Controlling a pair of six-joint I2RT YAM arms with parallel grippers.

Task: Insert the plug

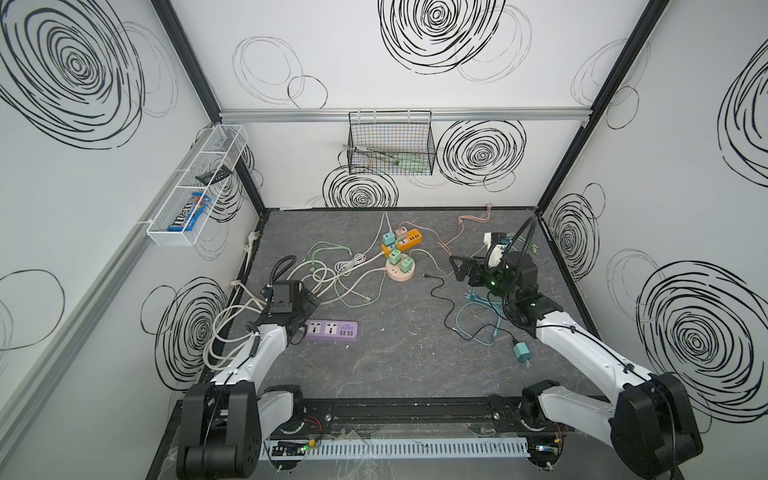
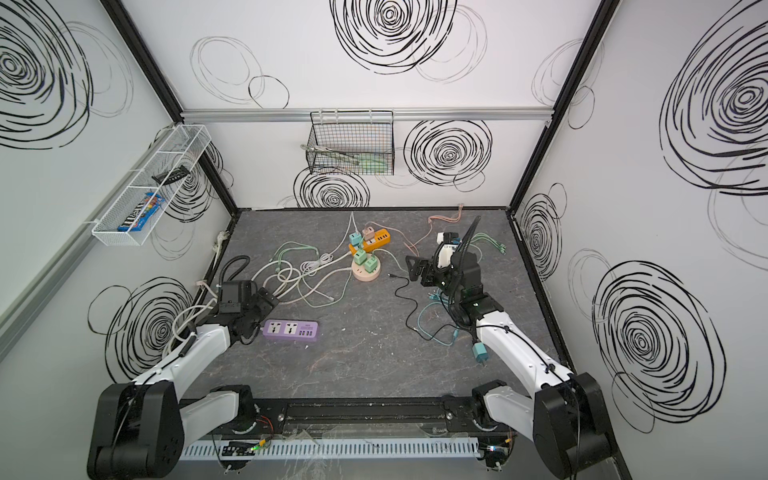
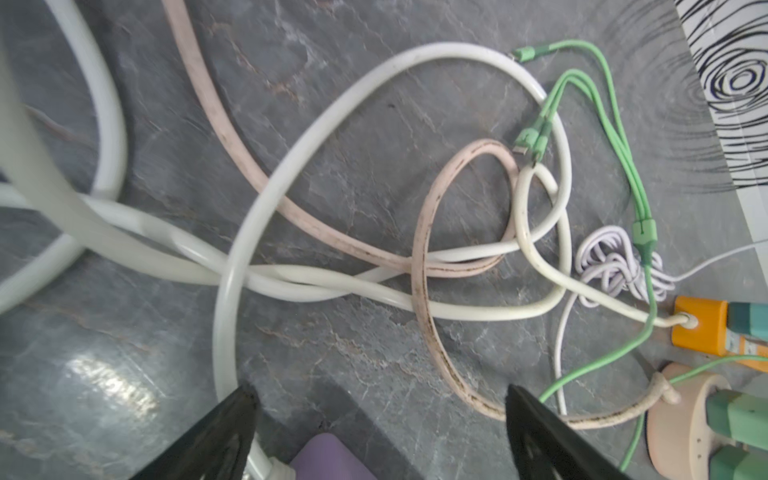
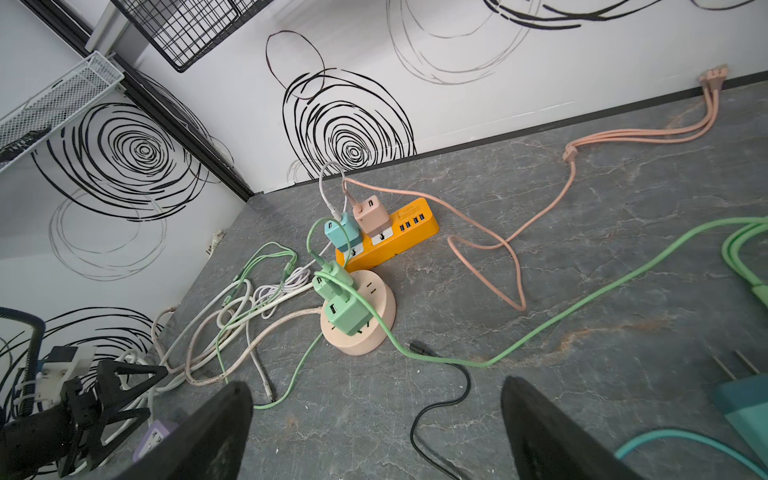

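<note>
Reaching inward, elbows bent — left gripper (image 3: 380,388) and right gripper (image 4: 376,382) both gape wide, empty.

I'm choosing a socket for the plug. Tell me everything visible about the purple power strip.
The purple power strip is a flat plastic-looking bar lying face up on the grey table. Two sockets and a row of USB ports show, all empty. A white cord leaves the end nearest the left arm.

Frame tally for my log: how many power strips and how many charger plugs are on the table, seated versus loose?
Power strips: 3 (purple strip, orange strip, round pink strip)
Plugs seated on strips: 4 (teal plug, pink plug, green plugs)
Loose plugs: 1 (loose teal plug)
Total: 8
</note>
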